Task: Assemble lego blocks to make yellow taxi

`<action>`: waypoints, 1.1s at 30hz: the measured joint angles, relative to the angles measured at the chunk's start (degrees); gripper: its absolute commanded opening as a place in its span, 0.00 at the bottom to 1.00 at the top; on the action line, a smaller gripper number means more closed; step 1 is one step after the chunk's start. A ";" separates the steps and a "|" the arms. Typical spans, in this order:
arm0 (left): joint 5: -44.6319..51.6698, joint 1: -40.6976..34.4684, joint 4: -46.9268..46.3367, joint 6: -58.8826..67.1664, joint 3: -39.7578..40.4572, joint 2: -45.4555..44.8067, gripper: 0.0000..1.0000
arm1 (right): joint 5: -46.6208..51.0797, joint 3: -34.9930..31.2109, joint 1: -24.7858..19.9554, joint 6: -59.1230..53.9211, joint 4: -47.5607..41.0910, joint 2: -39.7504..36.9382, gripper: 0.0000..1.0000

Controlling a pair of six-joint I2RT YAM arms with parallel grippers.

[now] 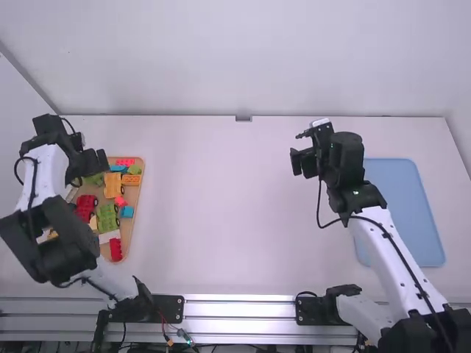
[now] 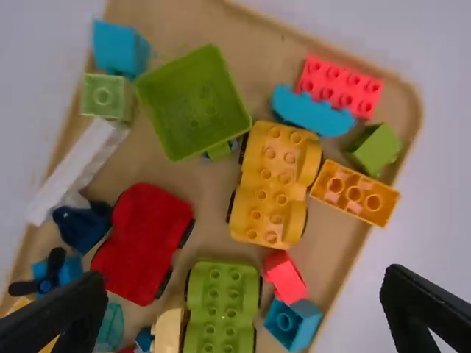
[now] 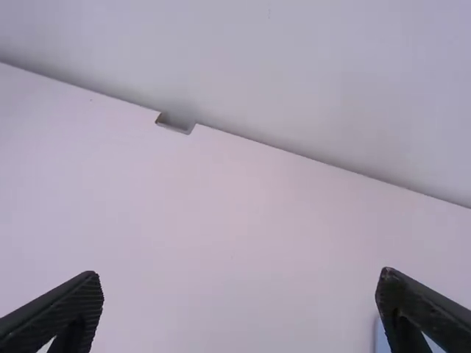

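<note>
1. Left tool [image 2: 243,282] hangs spread over the tan tray [image 2: 331,250], presumably ready to straddle a part.
2. Yellow wheeled chassis [image 2: 268,195] lies inside, at the surface's [image 1: 221,220] nine o'clock.
3. Right tool [image 3: 238,279], also spread, sits toward two o'clock.

"What lies on my white table [image 1: 221,220]?"
"You have a tan tray [image 1: 130,229] toward the left edge, and a flat blue tray [image 1: 405,213] near the right edge."

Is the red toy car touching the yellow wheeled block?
Apart: the left wrist view shows bare tray between the red toy car and the yellow wheeled block.
</note>
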 measured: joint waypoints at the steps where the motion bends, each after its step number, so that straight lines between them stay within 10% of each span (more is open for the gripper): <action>1: 0.28 0.17 -0.02 0.72 0.15 1.22 0.99 | -0.02 0.15 -0.02 -0.02 -0.02 0.17 0.99; 33: 2.21 -1.01 9.60 5.55 -5.75 14.08 0.86 | 1.16 0.57 3.54 0.09 2.99 0.63 0.99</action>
